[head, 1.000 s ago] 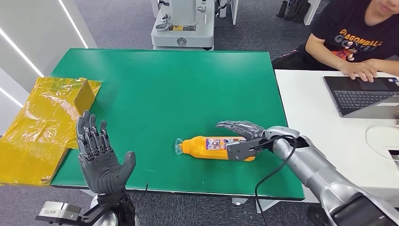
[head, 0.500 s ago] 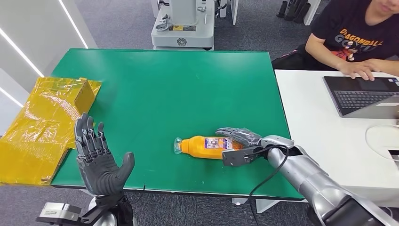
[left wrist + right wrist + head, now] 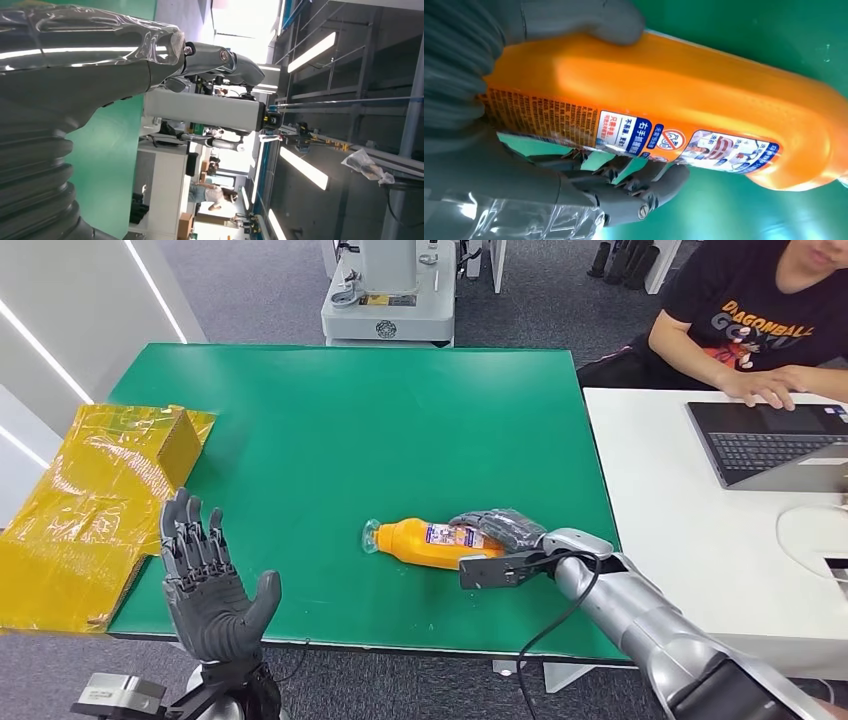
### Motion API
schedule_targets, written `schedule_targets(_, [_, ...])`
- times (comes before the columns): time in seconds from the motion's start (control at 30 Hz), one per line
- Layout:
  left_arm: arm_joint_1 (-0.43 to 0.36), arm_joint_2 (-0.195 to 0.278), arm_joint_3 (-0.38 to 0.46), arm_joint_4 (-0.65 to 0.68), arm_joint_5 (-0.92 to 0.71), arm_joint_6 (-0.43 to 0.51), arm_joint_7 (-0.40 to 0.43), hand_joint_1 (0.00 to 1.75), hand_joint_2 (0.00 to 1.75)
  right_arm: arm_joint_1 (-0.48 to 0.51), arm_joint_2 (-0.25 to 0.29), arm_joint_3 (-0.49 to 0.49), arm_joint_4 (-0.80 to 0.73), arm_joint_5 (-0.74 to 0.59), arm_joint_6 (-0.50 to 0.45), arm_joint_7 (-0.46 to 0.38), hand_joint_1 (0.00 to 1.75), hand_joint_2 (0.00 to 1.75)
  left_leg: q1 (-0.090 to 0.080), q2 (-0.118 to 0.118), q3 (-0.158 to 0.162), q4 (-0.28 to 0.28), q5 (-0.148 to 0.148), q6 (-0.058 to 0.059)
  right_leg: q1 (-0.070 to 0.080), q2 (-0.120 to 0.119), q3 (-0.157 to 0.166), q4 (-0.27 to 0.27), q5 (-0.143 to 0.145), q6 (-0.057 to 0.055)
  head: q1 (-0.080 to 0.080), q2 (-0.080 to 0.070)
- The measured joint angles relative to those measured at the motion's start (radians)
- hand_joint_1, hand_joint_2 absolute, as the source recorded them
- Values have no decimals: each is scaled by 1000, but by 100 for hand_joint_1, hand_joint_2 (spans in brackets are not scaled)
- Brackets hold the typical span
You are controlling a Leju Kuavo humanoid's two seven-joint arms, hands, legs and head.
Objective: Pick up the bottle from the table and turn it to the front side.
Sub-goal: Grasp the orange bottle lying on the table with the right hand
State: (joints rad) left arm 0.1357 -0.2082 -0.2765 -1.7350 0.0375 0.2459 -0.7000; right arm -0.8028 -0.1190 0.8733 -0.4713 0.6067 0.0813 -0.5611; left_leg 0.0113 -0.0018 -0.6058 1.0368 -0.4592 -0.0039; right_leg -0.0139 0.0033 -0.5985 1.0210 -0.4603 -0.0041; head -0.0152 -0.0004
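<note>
Two hands show over the green table (image 3: 330, 420). The right hand (image 3: 497, 543) is wrapped around the base end of the orange bottle (image 3: 425, 543), fingers (image 3: 495, 523) curled over its far side and the thumb (image 3: 482, 572) on its near side. The bottle lies on its side near the table's front edge, right of the middle, cap end (image 3: 371, 537) pointing toward the left edge and angled slightly away from the front edge. From the right wrist the bottle (image 3: 674, 100) sits between thumb (image 3: 589, 20) and fingers (image 3: 644, 187), its printed label (image 3: 634, 132) turned toward the fingers (whether the body rests on the cloth or is just clear of it, I cannot tell).

The left hand (image 3: 208, 585) is raised at the table's front-left corner, fingers pointing up and spread, holding nothing. A yellow-taped cardboard box (image 3: 95, 510) lies over the left edge. Beside the right edge stands a white table (image 3: 690, 530) with a laptop (image 3: 770, 445), a person (image 3: 770, 315) seated at it with a hand on the keys.
</note>
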Motion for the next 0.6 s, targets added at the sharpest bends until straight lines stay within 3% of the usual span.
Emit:
schedule_targets(0.3, [2,-16,22,0,19,-34,0,0,175,30,15,-1,-3,-15,-119,-17,175,175,0,0,0,0,0,0,0,0,0,0,0,0,0,0])
schedule_targets(0.6, [-2,-22,32,1,16,-38,0,0,175,150,66,-116,-165,-128,-432,-30,175,175,0,0,-1,0,0,0,0,0,-1,0,-1,0,0,0])
